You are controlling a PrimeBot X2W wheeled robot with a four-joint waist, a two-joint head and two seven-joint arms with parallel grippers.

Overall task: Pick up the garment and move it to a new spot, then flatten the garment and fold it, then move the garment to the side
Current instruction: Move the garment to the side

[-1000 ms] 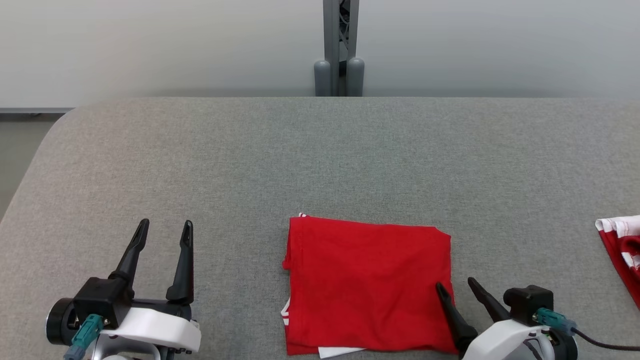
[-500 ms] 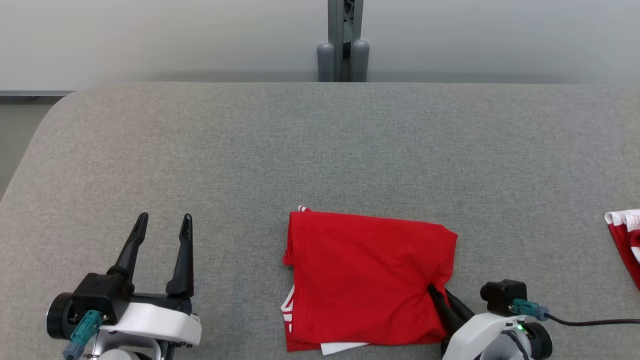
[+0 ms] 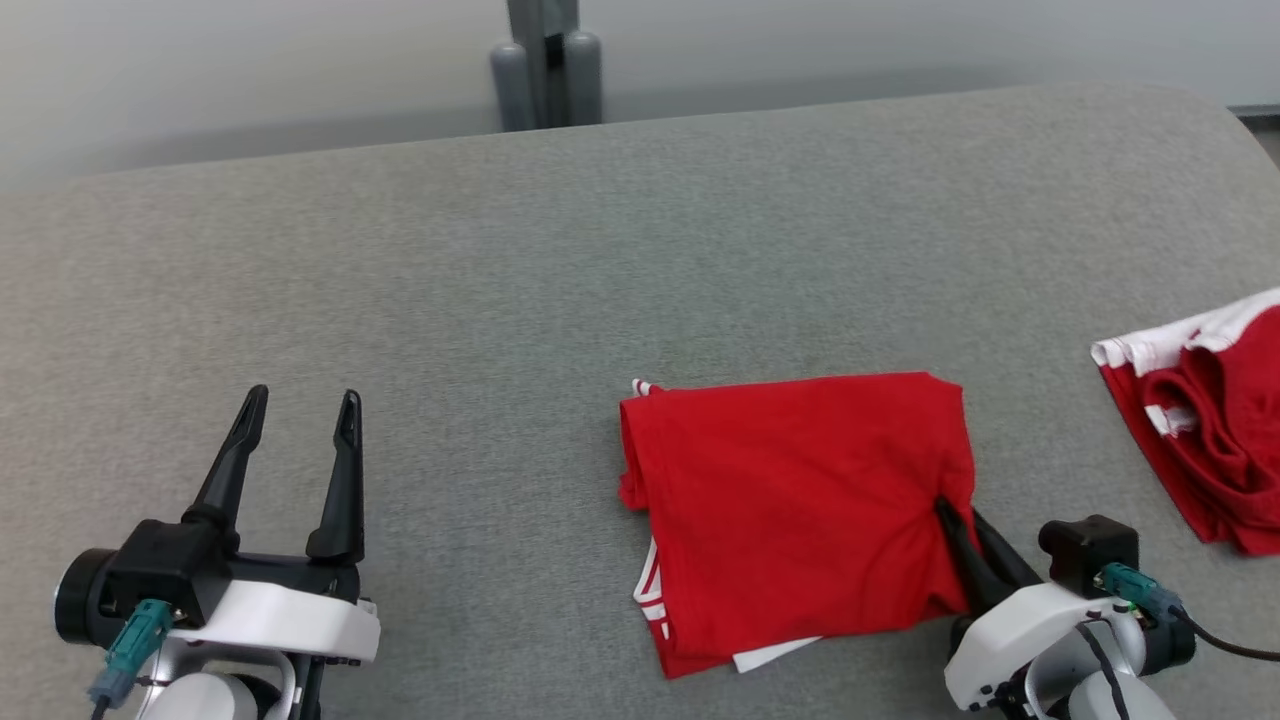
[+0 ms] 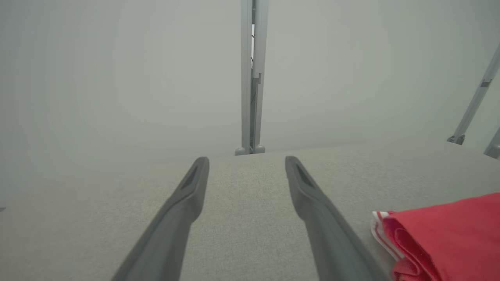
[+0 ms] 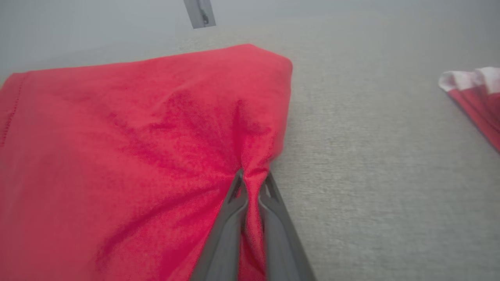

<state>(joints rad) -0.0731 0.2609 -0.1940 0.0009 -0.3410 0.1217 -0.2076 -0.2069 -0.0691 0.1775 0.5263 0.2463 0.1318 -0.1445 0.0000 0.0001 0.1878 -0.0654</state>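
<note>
Where cloth is pinched: garment (image 3: 800, 500) edge, clamped by right gripper (image 3: 956, 510).
Left gripper (image 3: 304, 396): spread wide, nothing held.
Nearby: second red cloth (image 3: 1215, 450), cut off.

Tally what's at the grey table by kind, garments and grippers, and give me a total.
Garments: 2, the folded red garment and the bunched red and white garment
Grippers: 2, the left gripper open, the right gripper pinching the folded garment's edge
Total: 4
</note>
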